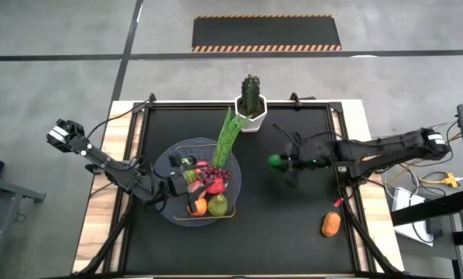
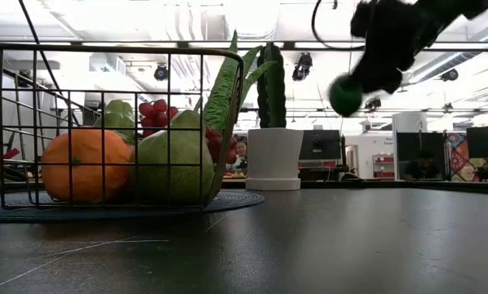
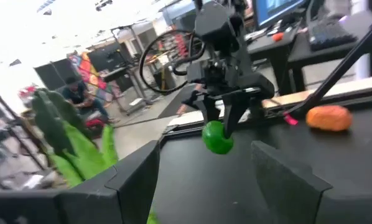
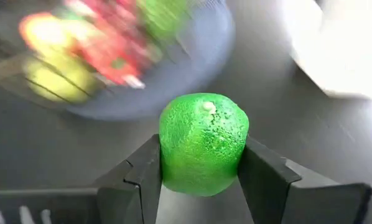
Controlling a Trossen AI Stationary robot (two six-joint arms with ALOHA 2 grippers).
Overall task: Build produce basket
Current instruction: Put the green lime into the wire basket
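Your right gripper (image 4: pixel 201 186) has its jaws clenched on a green lime (image 1: pixel 275 162), lifted clear of the counter (image 1: pixel 293 225), so you are mid-carry: bring it over the basket (image 1: pixel 177 213), well beyond the jaws, and release it among the produce (image 1: pixel 208 182) there.

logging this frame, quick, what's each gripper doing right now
Left gripper: open, empty, over the basket.
Right gripper: shut on a green lime, held above the table.
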